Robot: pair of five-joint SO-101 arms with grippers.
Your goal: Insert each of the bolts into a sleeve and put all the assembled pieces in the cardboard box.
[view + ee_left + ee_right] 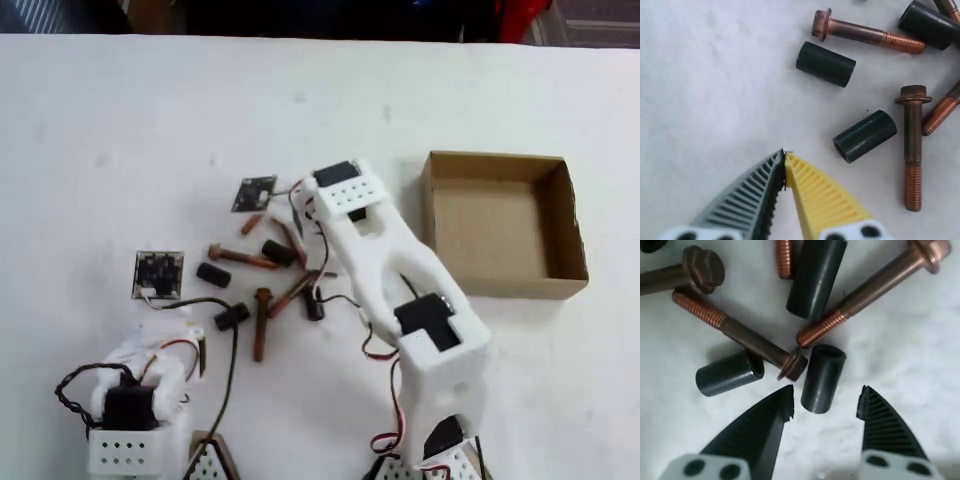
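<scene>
The right arm [400, 290] stretches forward across the surface [120, 120], over the loose pile of bolts [260, 325] and sleeves [213, 274]. The right end effector [825, 400] is spread open, its fingertips flanking the near end of one lying sleeve [822, 377] without touching it. The left arm [130, 400] sits folded back beside the pile. The left end effector [784, 156] is closed on nothing, tips meeting. The cardboard box [500, 285] stands just right of the right arm.

From above, my right arm [400, 270] covers some bolts [297, 290]; no sleeve or bolt is clipped at frame edges.
</scene>
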